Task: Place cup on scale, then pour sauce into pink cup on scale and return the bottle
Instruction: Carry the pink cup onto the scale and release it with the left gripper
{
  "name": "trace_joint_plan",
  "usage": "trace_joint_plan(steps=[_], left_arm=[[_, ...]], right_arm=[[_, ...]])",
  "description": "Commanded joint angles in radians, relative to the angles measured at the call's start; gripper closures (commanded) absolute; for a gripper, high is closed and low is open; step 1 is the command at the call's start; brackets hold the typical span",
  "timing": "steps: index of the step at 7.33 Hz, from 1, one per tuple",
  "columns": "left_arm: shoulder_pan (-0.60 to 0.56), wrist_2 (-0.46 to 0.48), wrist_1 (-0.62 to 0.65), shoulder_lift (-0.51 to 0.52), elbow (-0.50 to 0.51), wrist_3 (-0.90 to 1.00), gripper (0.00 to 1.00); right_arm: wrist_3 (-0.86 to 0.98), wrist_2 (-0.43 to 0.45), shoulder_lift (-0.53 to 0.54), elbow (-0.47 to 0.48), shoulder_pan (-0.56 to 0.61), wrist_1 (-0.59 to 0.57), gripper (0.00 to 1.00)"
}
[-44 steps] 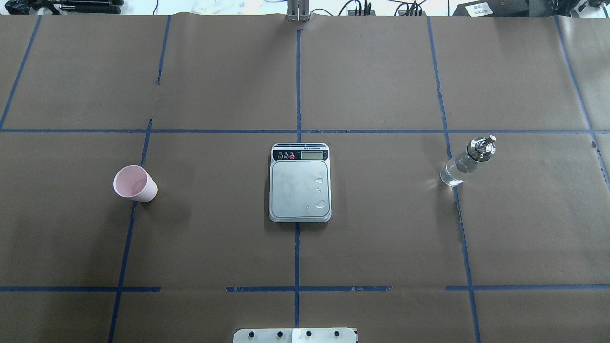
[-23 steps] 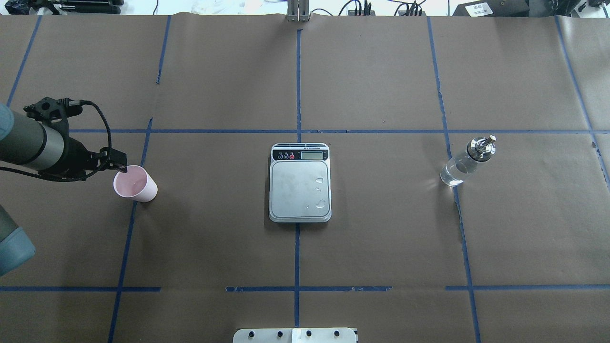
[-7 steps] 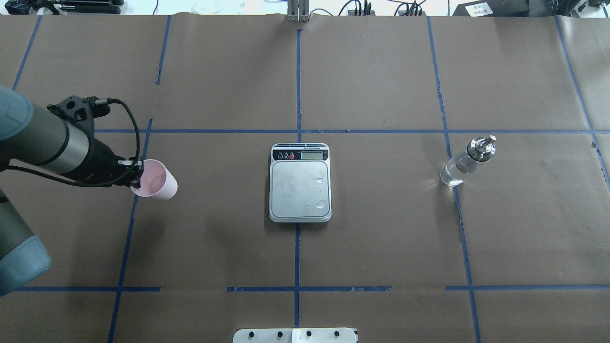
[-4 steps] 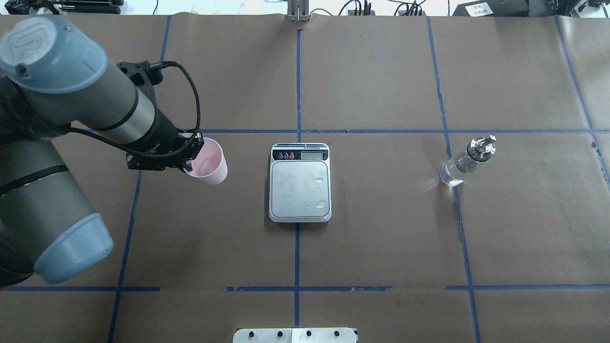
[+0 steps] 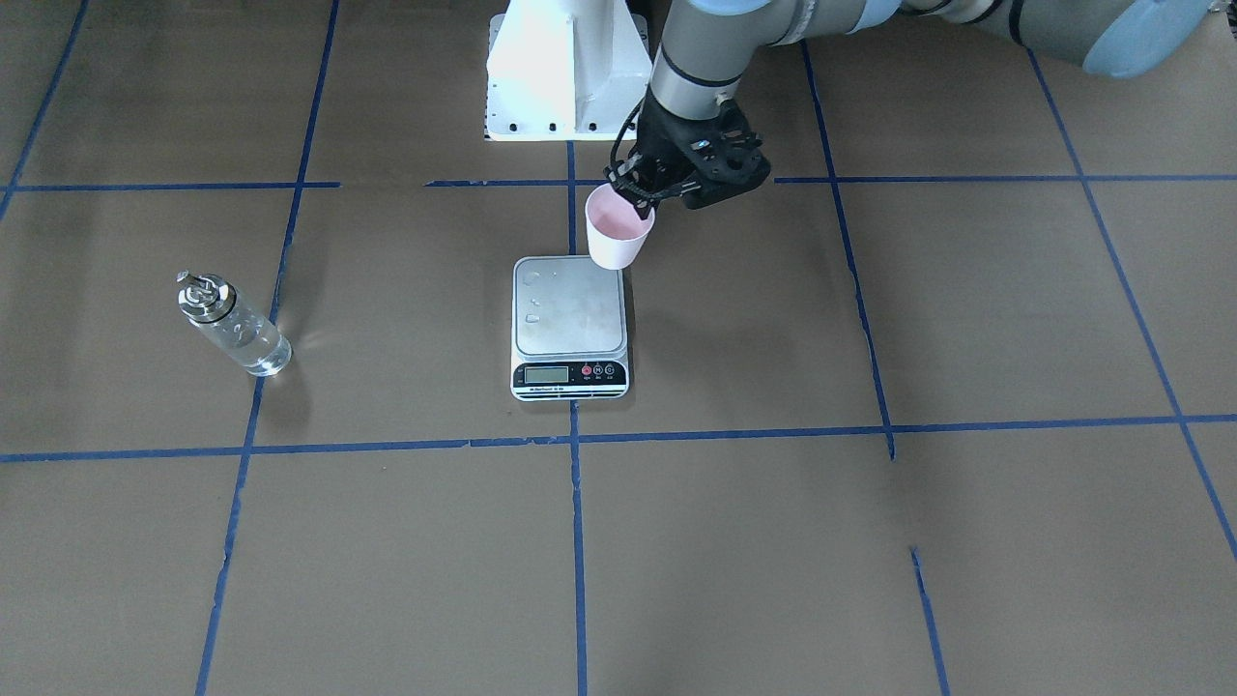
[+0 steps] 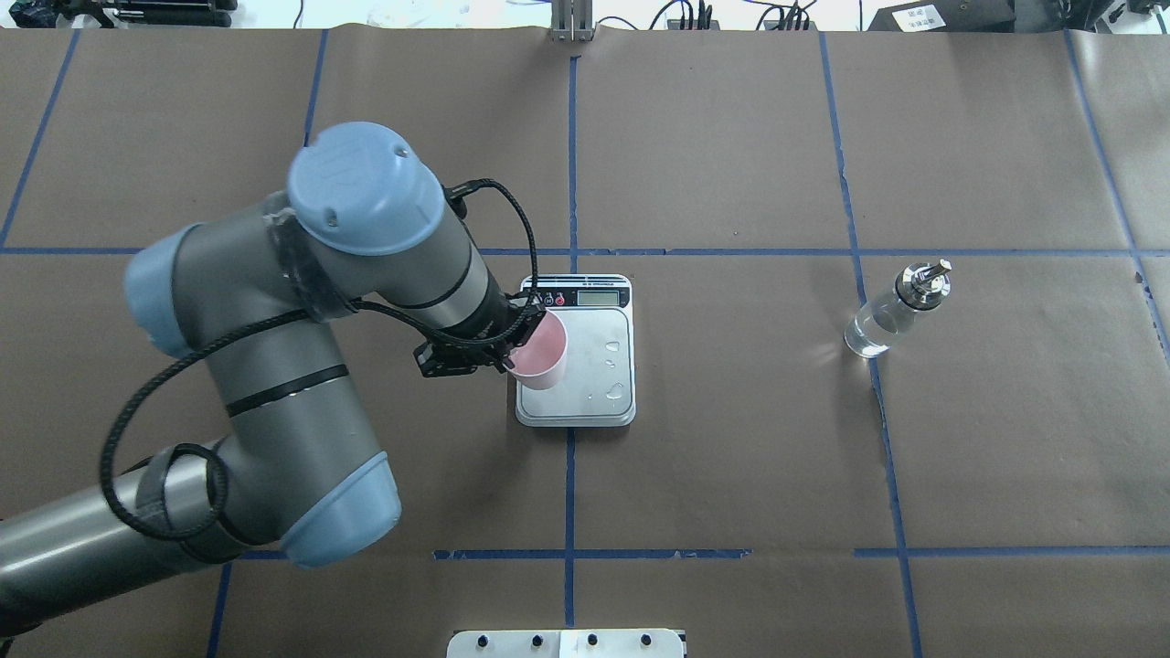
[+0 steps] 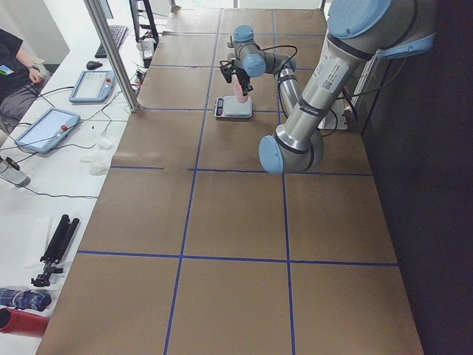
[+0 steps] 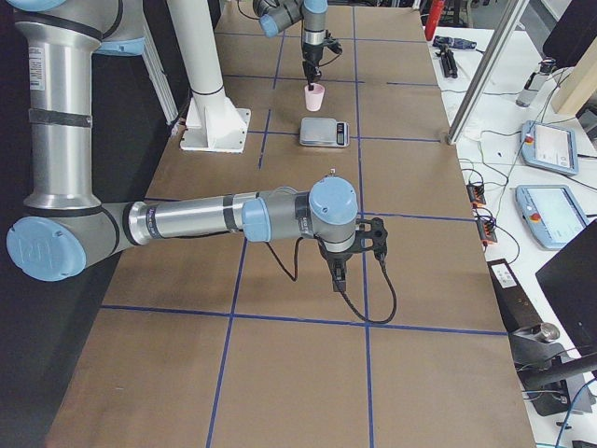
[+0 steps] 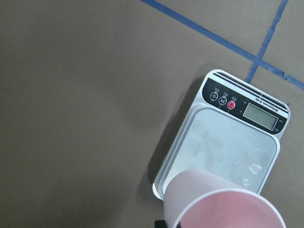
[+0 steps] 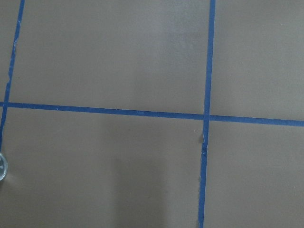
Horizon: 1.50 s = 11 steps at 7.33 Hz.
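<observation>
Table (image 6: 731, 457) is covered in brown paper, split into big rectangles by blue tape lines (image 6: 571, 164); the white robot pedestal (image 5: 565, 68) sits at the near edge on the robot's side. In the left side view a white bench runs along the far side w/ tablets (image 7: 44, 129), a keyboard (image 7: 111, 37) and loose cables; a person (image 7: 13, 66) shows at the frame edge.

Left gripper (image 6: 512, 352) is clamped on the cup's rim, one finger inside and one outside; cup (image 6: 541, 352) hangs upright over the scale's platform, on the robot's left part of it, and looks clear of the steel in the side views. Its pinker inside faces up.

Scale (image 6: 585, 407) lies flat at table centre on a tape line; a few clear droplets (image 6: 617, 391) sit on the platform.

Bottle (image 6: 891, 311) stands upright on a tape line on the robot's right, well apart from the scale; clear sauce (image 6: 868, 336) shows through the glass, metal cap and spout on top.

Right gripper (image 8: 338, 278) hovers over bare paper near the robot's right end of the table; I can't tell if it's clenched or released.

Scale LCD (image 9: 259, 116) reads blank; the strip's print by the red and black btns (image 9: 223, 100) is too small to read.
</observation>
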<state>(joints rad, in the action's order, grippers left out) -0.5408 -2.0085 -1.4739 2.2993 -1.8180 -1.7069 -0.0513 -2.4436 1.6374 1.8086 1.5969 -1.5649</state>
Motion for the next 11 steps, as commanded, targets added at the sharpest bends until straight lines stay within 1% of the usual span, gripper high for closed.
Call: trace_joint_plan(steps=[1, 4, 9, 11], left_arm=[[0.016, 0.022, -0.048, 0.064, 0.116, -0.023, 1.00], [0.016, 0.023, -0.082, 0.069, 0.157, -0.020, 1.00], [0.016, 0.023, -0.083, 0.068, 0.163, -0.017, 1.00], [0.015, 0.023, -0.106, 0.066, 0.174, -0.013, 1.00]], right_arm=[[-0.001, -0.002, -0.001, 0.012, 0.000, -0.001, 0.00], [-0.001, -0.002, -0.001, 0.017, 0.000, -0.001, 0.00], [-0.001, 0.002, -0.001, 0.017, 0.000, -0.001, 0.00], [-0.001, 0.002, -0.001, 0.017, 0.000, -0.001, 0.00]])
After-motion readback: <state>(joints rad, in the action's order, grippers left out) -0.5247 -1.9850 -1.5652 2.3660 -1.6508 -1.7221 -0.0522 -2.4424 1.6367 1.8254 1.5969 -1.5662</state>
